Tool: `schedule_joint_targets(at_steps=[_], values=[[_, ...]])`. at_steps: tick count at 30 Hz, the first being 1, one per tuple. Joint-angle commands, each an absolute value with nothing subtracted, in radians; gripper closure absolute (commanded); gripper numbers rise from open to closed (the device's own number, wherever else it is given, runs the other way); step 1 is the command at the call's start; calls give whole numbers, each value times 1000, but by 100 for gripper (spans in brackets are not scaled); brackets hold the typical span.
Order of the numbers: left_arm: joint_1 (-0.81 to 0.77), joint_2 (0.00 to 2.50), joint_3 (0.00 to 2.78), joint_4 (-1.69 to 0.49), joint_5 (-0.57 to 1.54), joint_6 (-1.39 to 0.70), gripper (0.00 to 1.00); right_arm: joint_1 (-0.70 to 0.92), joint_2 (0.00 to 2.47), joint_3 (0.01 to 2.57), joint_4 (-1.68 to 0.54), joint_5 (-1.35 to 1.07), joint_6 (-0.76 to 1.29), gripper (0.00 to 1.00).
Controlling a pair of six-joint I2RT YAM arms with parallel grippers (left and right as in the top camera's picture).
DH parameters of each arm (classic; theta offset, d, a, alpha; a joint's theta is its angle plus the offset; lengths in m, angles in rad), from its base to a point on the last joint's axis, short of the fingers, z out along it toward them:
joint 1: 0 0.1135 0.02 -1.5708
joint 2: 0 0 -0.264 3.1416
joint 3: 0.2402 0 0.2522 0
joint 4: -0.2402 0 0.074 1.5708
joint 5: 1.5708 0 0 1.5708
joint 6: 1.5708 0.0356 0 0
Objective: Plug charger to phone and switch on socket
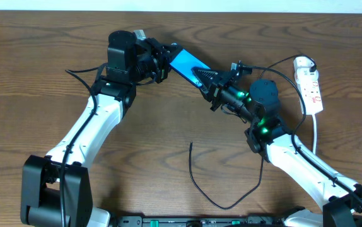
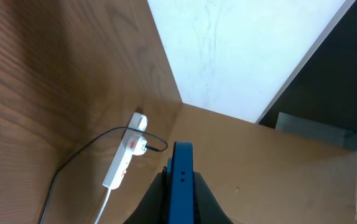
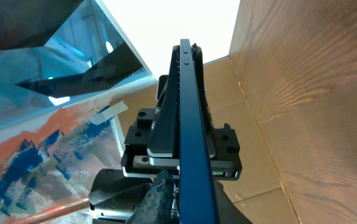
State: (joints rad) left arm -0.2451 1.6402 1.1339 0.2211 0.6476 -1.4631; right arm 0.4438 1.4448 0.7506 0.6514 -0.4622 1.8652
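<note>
Blue is the giveaway here: the phone [image 1: 184, 62] isn't lying on the table [image 1: 42, 75] at all, it's up in the air, bridged between the two arms. Its long axis runs on a diagonal in the overhead view, from the left gripper [image 1: 164, 62] at the upper-left end down to the right gripper [image 1: 209, 79] at the lower-right end. From the left wrist we see the phone [image 2: 181, 180] edge-on with a finger hard against each side, so that gripper is clamped on it. The right one is iffier. In its wrist view the phone [image 3: 188, 124] also runs edge-on straight out from between the fingers, but we honestly can't tell whether they're pinching it or standing just off it. What we reckon the next move hangs on is the charger [image 1: 200, 186]. It lies slack on the wood in a loop, and its free tip [image 1: 190, 144] sits well apart from the phone, on the side toward the robot's base, roughly under the phone's middle in the overhead. The right gripper looks the nearer of the two to that tip, so our guess is that it fetches the tip while the left holds the phone steady. Catch: both short ends of the phone are buried in fingers, so we can't see which end has the port. The socket [image 1: 311, 85] is off at the table's far right, with neither gripper near it.
</note>
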Motion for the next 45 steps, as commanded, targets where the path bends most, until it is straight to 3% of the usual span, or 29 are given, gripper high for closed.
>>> schedule_joint_targets(at_steps=[1, 7, 15, 17, 26, 37, 45], values=[[-248, 1618, 1167, 226, 637, -1457, 92, 453, 1438, 765, 661, -463, 1843, 87], [-248, 1618, 1167, 226, 637, -1457, 93, 453, 1438, 765, 662, -463, 1843, 63], [-247, 1618, 1167, 226, 638, -1457, 93, 453, 1438, 765, 662, -464, 1842, 7], [-244, 1618, 1167, 226, 638, -1457, 92, 453, 1438, 765, 661, -465, 1842, 1], [-183, 1618, 1167, 222, 669, -1445, 93, 453, 1438, 765, 657, -477, 1804, 1], [-44, 1618, 1167, 213, 867, -1424, 93, 452, 1438, 765, 638, -469, 1797, 1], [42, 1618, 1167, -23, 913, -1268, 93, 452, 1438, 765, 631, -446, 1762, 3]])
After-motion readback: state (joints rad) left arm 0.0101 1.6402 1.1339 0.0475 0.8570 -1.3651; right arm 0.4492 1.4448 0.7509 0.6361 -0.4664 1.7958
